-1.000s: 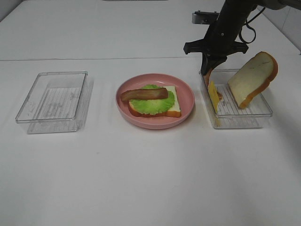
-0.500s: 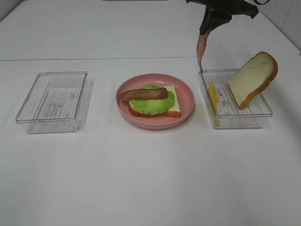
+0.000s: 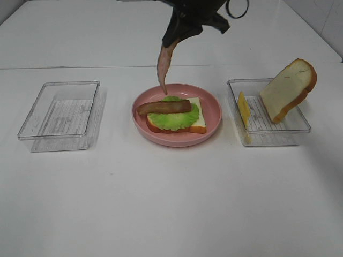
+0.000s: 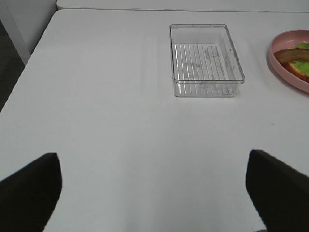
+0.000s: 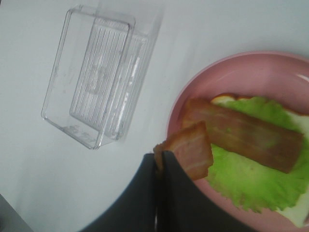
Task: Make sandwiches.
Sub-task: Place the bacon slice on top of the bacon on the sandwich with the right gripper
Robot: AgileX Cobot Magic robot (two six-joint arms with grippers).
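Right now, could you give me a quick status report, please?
Right gripper shut on bacon strip, hanging over plate rim. Left gripper open, empty. Nothing blocking sandwich.

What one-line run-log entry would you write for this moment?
right gripper: shut on second bacon strip, hanging over pink plate | left gripper: open, empty | on plate: bottom bread, lettuce, first bacon strip | right tray: cheese, top bread slice

Pink plate (image 3: pixel 213 115) between two seemingly plastic trays (image 3: pixel 59 110) (image 3: pixel 273 135)
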